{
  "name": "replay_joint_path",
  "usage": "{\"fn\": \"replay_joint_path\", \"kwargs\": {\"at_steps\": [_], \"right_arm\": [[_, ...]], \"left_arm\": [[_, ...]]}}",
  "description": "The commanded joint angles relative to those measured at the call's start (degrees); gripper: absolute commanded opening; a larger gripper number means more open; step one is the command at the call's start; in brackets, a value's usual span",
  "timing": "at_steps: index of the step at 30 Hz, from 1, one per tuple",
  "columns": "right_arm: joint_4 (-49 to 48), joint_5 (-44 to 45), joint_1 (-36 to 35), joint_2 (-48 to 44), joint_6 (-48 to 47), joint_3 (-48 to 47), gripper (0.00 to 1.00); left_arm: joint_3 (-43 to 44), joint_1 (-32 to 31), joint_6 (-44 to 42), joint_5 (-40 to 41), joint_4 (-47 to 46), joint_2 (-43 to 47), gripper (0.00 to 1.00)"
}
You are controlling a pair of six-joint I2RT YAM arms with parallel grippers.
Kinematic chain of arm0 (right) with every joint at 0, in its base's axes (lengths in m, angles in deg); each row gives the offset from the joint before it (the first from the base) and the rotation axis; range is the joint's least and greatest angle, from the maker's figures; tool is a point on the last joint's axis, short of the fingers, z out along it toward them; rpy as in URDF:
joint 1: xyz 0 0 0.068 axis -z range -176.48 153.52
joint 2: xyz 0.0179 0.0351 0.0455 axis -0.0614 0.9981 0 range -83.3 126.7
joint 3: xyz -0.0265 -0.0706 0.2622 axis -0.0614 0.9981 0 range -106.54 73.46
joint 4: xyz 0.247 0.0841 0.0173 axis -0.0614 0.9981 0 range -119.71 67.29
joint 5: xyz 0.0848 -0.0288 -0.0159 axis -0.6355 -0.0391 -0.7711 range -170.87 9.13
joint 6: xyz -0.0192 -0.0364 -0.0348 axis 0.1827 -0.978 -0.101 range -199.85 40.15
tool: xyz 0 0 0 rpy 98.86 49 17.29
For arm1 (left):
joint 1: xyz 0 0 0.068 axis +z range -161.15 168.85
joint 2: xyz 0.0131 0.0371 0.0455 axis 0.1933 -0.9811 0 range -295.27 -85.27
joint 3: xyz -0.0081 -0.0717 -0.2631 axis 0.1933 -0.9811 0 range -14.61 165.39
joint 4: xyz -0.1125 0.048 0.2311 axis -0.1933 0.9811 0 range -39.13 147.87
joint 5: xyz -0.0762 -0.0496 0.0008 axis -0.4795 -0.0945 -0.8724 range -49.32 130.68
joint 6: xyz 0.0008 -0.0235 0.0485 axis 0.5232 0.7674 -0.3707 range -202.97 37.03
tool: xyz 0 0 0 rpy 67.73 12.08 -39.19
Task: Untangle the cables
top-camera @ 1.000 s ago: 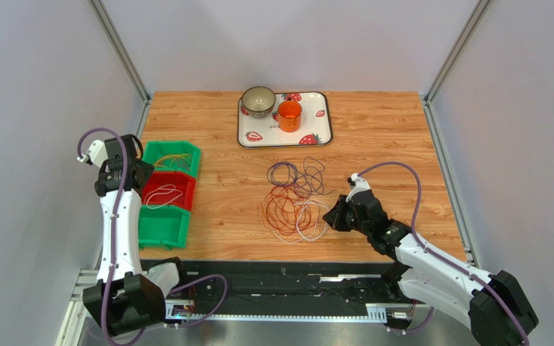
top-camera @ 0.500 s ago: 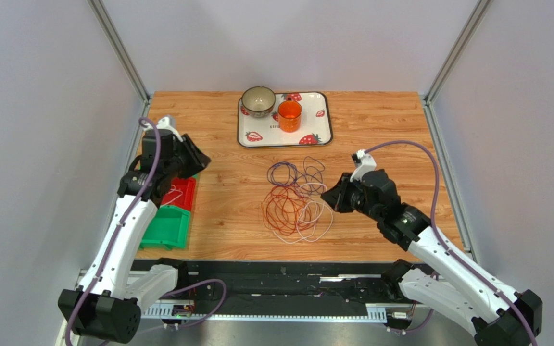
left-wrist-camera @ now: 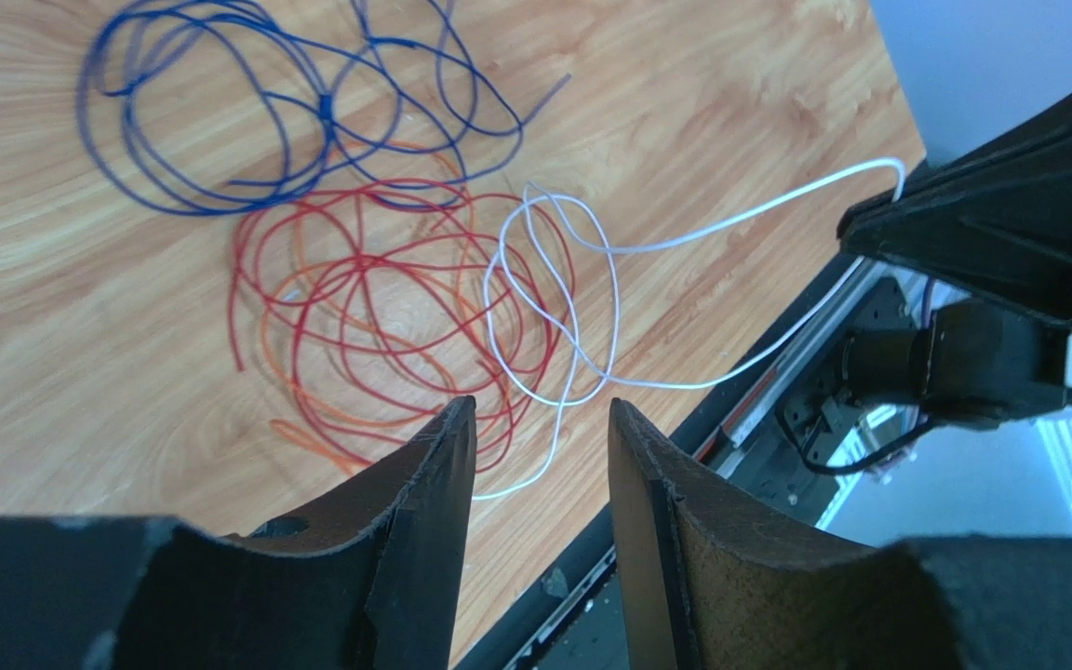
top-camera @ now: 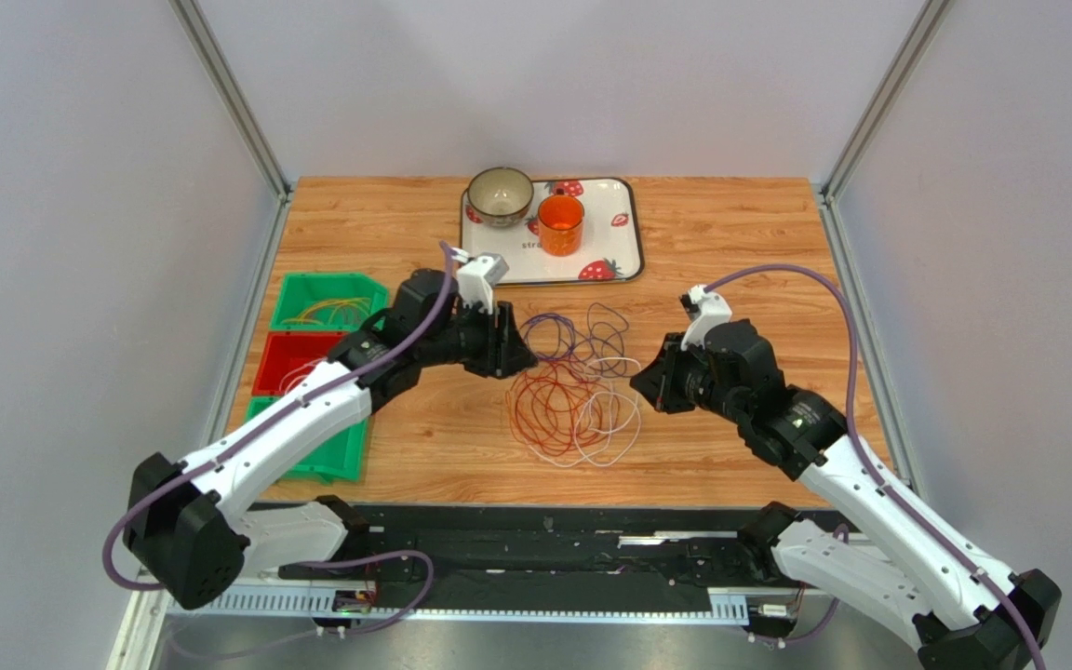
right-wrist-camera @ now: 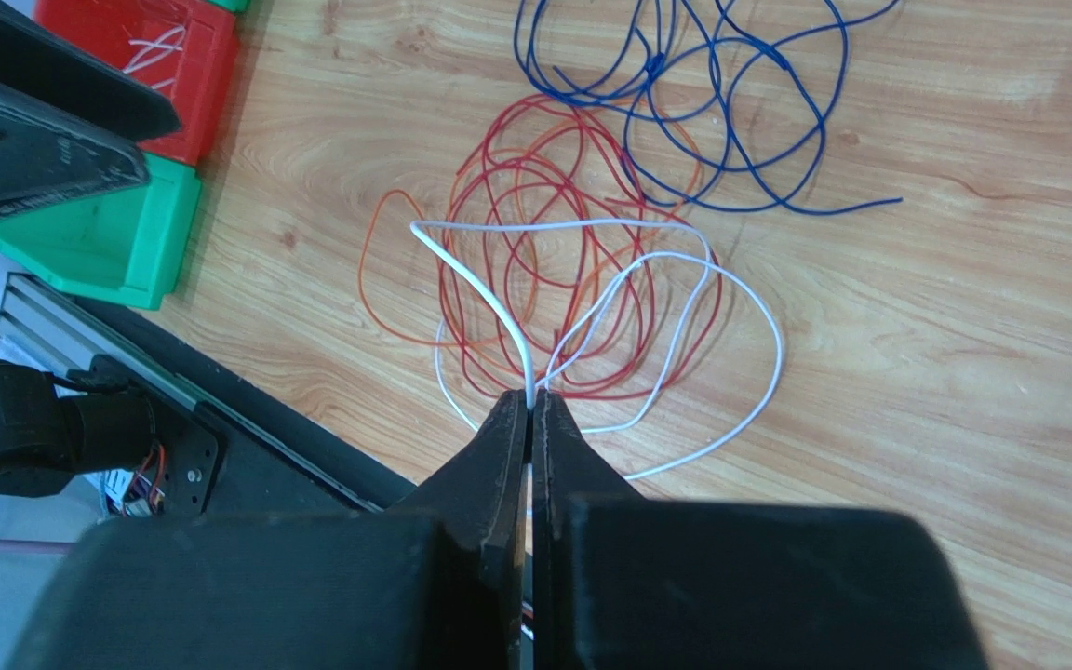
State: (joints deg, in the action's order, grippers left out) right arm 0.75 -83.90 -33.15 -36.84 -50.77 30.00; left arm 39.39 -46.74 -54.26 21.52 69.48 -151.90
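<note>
The fingers (right-wrist-camera: 500, 454) are pinching a white cable (right-wrist-camera: 473, 289) at their tips; red loops (right-wrist-camera: 552, 102) and blue loops (right-wrist-camera: 655, 63) are lying just beyond on the desk (right-wrist-camera: 989, 307).

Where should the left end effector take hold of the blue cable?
Probably the blue cable at its far loop, lying flat on the table clear of the red coils. Bring the open left end effector straight down from the tray side, fingers straddling the strand.

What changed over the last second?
Left hand swung from over the bins to the cables, open above them. Right hand, shut on the white cable, rose higher above the table. The cables lie roughly as before; bins and tray unchanged.
</note>
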Motion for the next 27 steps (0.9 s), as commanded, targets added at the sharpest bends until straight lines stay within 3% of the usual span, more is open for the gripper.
{"fn": "replay_joint_path", "kwargs": {"at_steps": [1, 8, 20, 23, 24, 27], "right_arm": [[2.0, 0.3, 0.1, -1.4, -1.7, -3.6, 0.00], [2.4, -0.2, 0.2, -2.2, -1.6, -3.0, 0.00], [3.0, -0.9, 0.1, -3.2, -2.0, -2.5, 0.00], [3.1, -1.1, 0.1, -3.6, -2.1, -2.2, 0.00], [3.0, -1.1, 0.1, -3.7, -2.1, -2.2, 0.00], [2.8, -1.0, 0.1, -3.5, -2.1, -1.8, 0.00]], "left_arm": [[-1.8, -5.2, -2.7, 3.5, -11.1, -2.8, 0.50], [0.3, -14.1, -5.7, 9.0, -16.1, -9.6, 0.51], [10.7, -18.4, -8.6, 17.0, -14.5, -21.3, 0.48], [12.3, -18.5, -9.1, 18.0, -14.0, -22.8, 0.43], [13.0, -18.5, -9.2, 18.0, -14.0, -23.1, 0.33], [14.1, -18.7, -9.5, 16.8, -13.8, -23.9, 0.16]]}}
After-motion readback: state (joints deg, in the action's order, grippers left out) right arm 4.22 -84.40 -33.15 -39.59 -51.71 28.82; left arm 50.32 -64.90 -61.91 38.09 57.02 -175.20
